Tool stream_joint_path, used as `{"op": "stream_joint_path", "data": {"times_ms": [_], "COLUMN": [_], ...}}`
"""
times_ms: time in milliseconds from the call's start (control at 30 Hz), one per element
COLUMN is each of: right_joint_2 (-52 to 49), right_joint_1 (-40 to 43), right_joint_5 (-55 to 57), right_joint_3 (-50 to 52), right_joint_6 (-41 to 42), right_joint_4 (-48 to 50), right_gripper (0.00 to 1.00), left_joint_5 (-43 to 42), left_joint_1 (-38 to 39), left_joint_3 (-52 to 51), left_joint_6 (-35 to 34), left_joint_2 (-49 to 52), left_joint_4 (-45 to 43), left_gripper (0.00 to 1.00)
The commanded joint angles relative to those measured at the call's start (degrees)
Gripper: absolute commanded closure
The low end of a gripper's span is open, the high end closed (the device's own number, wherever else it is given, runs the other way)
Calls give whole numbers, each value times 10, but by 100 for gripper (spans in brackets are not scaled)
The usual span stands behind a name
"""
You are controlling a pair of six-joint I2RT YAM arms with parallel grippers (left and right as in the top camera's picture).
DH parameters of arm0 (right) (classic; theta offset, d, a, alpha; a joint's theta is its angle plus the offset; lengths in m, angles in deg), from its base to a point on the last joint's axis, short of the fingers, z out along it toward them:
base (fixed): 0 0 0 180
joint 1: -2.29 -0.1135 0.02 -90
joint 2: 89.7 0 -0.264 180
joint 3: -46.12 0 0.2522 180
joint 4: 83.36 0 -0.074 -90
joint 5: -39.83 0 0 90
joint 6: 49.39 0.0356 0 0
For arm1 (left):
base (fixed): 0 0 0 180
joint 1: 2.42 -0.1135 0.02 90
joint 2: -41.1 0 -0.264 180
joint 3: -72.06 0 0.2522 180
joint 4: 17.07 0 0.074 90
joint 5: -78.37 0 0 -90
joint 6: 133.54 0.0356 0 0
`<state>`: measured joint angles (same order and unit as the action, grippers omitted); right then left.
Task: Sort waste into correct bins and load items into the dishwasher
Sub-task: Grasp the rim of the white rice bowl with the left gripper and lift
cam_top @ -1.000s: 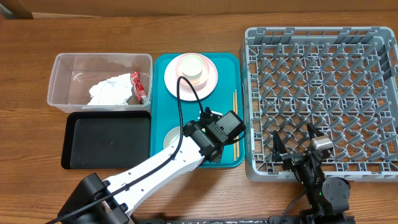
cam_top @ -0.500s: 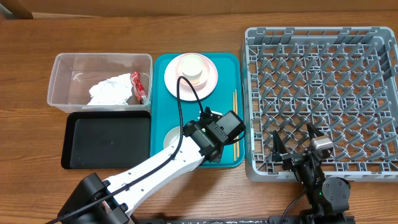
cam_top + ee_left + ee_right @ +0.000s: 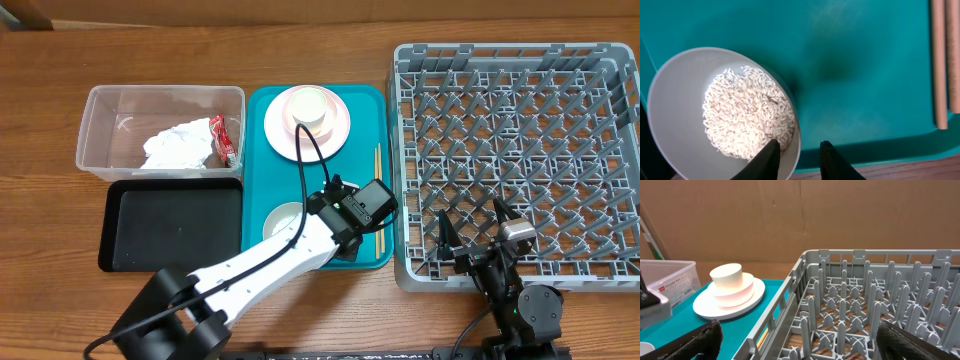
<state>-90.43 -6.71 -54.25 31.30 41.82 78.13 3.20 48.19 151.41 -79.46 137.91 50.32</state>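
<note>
**Rice bowl at risk of spilling on a thin rim hold**

The left claw (image 3: 799,157) sits narrowed astride the near rim of the round white bowl (image 3: 680,100). One finger is inside against the wall and the other outside. I cannot tell whether it is pinching the rim yet. A hold on one edge of a smooth, loaded bowl is weak. If the bowl slips or tips early, the loose white rice grains (image 3: 745,112) would likely scatter over the flat teal serving tray (image 3: 860,75) or the wooden desk (image 3: 60,50), short of the shallow black rectangular tray (image 3: 175,228) just to the left. The inner finger could also plough into the rice. The pair of thin wooden chopsticks (image 3: 945,60) lies near the tray's right edge and could be knocked.

The bowl stands at the near left of the teal tray, with the rice heaped toward the gripped side. The right claw (image 3: 472,228) is spread wide and empty at the near edge of the large grey plastic dish rack (image 3: 520,150).
</note>
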Motion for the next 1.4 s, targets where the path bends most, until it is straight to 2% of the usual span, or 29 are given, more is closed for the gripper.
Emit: {"op": "stream_joint_path", "data": {"times_ms": [0,667,967,1133,1367], "right_joint_2": [6,6,6,6,6], "right_joint_1": [1,1,1,1,1], "right_joint_5": [1,1,1,1,1], "right_joint_3": [6,6,6,6,6], "right_joint_6": [-4,-4,-4,-4,-4], "right_joint_4": [3,3,3,3,3], "right_gripper": [0,0,0,0,0], "left_joint_5": [6,12,13,12,18], "left_joint_1": [0,0,0,0,0], "left_joint_3": [-6,-6,-6,-6,3], "left_joint_6": [-6,-5,-1,-1,-1], "left_joint_2": [24,74,74,74,73], "left_joint_4": [-2,-15,-14,-13,0], "left_gripper": [73,76,83,96,96]}}
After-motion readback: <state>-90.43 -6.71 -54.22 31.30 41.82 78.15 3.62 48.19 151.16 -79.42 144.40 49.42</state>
